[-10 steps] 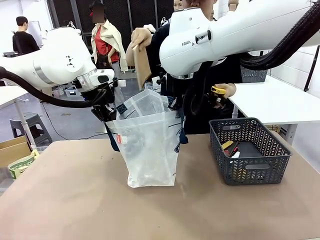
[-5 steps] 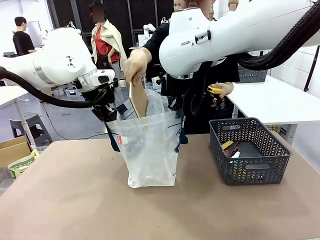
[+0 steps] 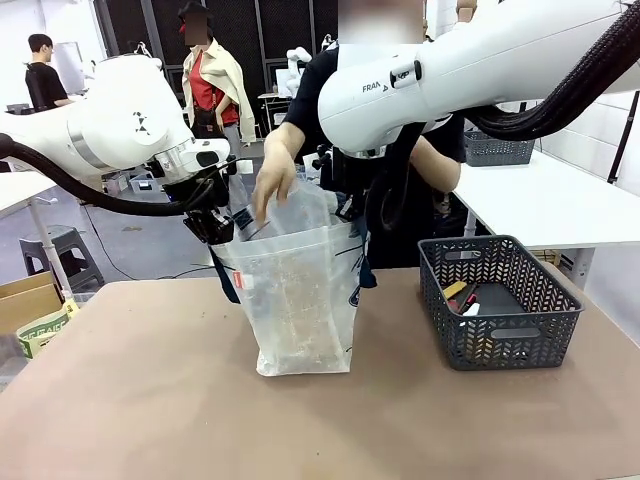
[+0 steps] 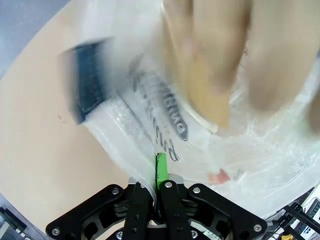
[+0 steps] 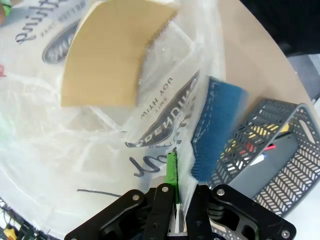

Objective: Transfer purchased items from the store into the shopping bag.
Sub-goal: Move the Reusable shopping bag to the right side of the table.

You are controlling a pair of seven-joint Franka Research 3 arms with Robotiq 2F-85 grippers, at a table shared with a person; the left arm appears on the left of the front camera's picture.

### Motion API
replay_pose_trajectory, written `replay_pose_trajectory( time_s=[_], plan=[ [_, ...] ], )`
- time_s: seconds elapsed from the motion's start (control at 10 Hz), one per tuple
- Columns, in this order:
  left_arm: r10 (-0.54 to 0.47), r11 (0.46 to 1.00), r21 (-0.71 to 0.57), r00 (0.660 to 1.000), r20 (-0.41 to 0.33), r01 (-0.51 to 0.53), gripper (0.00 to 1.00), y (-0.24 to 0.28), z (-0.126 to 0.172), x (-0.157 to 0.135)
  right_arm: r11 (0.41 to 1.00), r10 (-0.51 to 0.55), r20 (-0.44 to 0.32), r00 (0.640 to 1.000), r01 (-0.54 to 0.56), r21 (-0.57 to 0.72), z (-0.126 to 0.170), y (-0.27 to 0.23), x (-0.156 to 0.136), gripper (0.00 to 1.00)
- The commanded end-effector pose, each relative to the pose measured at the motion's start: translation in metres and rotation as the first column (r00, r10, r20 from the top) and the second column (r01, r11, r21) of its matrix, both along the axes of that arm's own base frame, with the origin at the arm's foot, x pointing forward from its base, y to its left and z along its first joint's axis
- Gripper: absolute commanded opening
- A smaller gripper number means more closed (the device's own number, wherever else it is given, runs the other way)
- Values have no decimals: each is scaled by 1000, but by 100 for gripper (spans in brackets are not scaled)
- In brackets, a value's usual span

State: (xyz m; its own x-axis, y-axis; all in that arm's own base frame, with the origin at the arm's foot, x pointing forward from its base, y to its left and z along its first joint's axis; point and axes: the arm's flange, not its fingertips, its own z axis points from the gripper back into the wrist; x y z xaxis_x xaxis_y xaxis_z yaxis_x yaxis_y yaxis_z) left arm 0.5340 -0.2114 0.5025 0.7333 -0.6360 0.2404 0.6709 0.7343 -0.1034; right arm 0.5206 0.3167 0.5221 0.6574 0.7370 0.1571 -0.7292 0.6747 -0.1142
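dangling fingers-down over the shopping bag point(image 3: 300, 290) mouth, person's hand point(image 3: 272, 182)

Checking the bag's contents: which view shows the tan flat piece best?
Right wrist view: the tan flat piece shows plainly in the shopping bag's open mouth. Front view gives a faint tan shape through the bag wall; the left wrist view blurs it with the person's hand.
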Motion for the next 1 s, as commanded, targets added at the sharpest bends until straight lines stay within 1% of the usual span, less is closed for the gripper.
replay_pose_trajectory(
  time_s=[0.0, 0.9],
  plan=[
    [6, 1000, -1, 1000, 0, -6, 0, 2, 1, 0, 1000, -3, 1, 1000, 3, 0, 0, -2, 1, 0],
    [6, 1000, -1, 1000, 0, -6, 0, 2, 1, 0, 1000, -3, 1, 1000, 3, 0, 0, -2, 1, 0]
  ],
)
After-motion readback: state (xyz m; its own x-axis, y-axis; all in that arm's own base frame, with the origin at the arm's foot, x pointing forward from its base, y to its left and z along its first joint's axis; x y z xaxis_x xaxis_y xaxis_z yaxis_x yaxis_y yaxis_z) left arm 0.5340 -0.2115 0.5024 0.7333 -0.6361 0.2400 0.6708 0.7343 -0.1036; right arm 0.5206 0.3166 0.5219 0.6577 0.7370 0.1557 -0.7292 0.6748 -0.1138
